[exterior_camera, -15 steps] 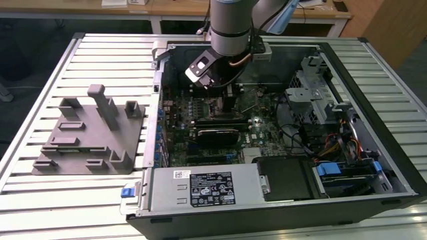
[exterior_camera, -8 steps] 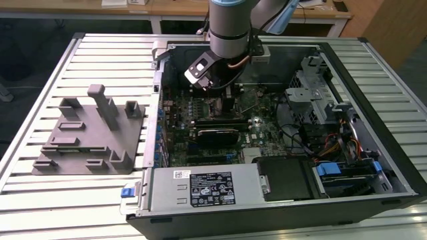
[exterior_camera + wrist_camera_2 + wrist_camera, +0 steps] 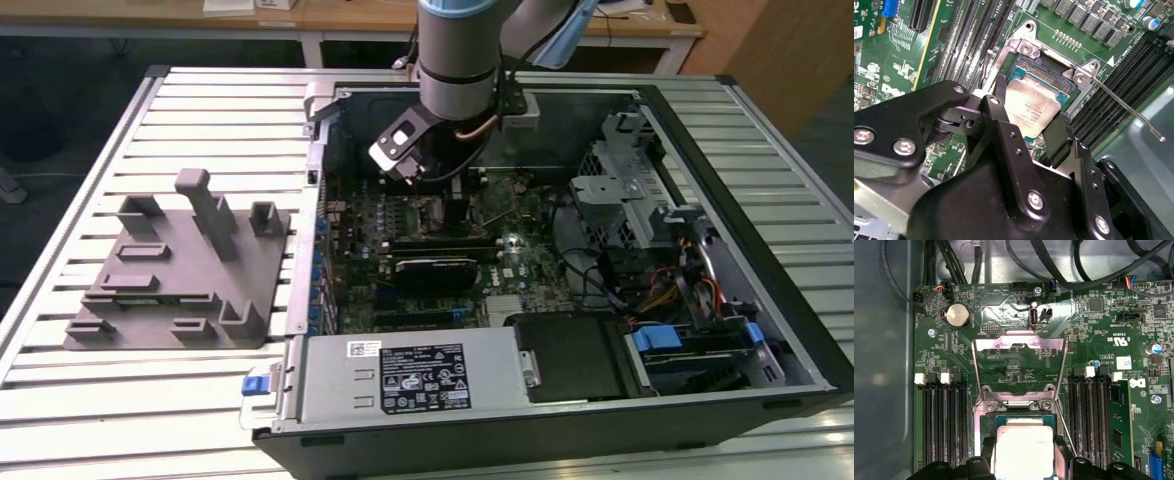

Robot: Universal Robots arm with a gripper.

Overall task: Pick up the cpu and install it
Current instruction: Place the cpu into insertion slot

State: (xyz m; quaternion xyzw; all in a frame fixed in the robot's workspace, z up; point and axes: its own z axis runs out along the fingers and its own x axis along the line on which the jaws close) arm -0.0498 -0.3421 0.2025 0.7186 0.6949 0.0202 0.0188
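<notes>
edge of cpu [image 3: 1031, 112] behind pincer [image 3: 1026, 123]

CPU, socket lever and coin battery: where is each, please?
CPU [image 3: 1031, 110]: second wrist view, middle of metal top.
Socket lever [image 3: 1124, 106]: second wrist view, mid-rod.
Coin battery [image 3: 958, 315]: first wrist view, centre.

The exterior view looks steeply down, from well back, at the open computer case [image 3: 534, 440] and the arm [image 3: 461, 40]. Both wrist views ride close behind the gripper [image 3: 1029, 117] [image 3: 1024, 455], facing past its jaws. They share the cpu [image 3: 1031, 107] [image 3: 1024, 447] gripped between the jaws and the socket [image 3: 1029, 65] [image 3: 989, 422] just beyond them.
</notes>
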